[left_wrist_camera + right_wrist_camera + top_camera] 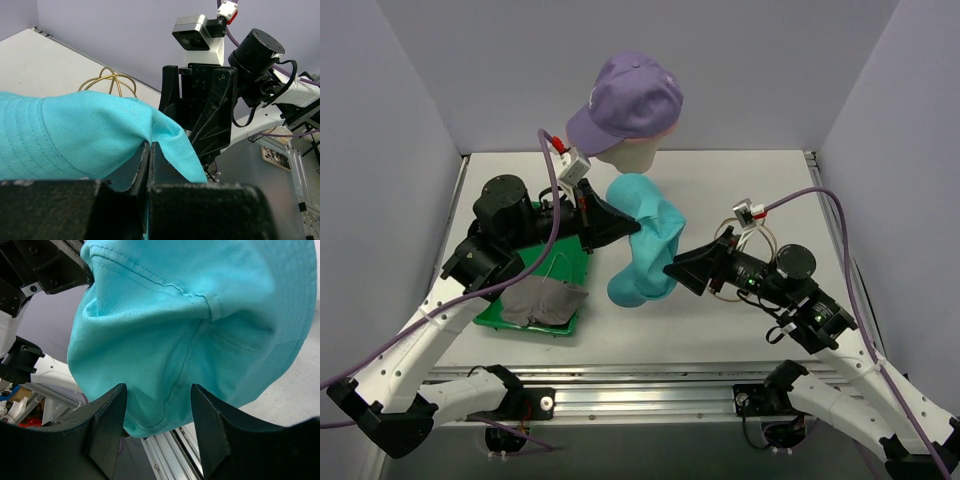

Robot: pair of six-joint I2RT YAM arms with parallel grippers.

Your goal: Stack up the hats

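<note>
A teal bucket hat [645,245] hangs in the air over the middle of the table. My left gripper [623,226] is shut on its crown, and the left wrist view shows teal fabric [75,135] pinched where the jaws [150,147] meet. My right gripper [672,268] stands open at the hat's lower right. In the right wrist view, the hat's lower edge [200,315] sags into the gap of that gripper [159,402], unpinched. A lavender cap [625,100] sits on the mannequin head [635,152], with a pink cap's edge [665,130] showing under it. A grey hat [548,300] lies crumpled.
The grey hat rests on a green tray [510,305] at the front left, under my left arm. The mannequin head stands at the back centre by the rear wall. Side walls close in the table left and right. A metal rail [650,385] runs along the near edge.
</note>
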